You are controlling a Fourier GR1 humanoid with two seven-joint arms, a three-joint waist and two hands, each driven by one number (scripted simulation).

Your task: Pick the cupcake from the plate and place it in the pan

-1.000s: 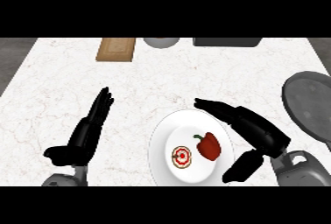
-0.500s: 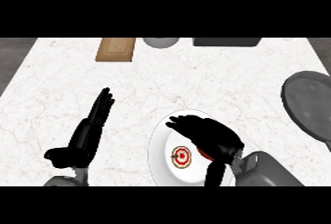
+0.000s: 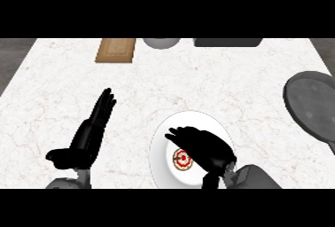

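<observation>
Right hand over plate.

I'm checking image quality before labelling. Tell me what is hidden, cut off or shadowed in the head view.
Head view: lighting is even, with no glare on the counter; the right robot hand lies over the plate and hides part of it, leaving the cupcake showing beside it; the pan is cut off by the right edge; the left robot hand shows open, in full.
</observation>
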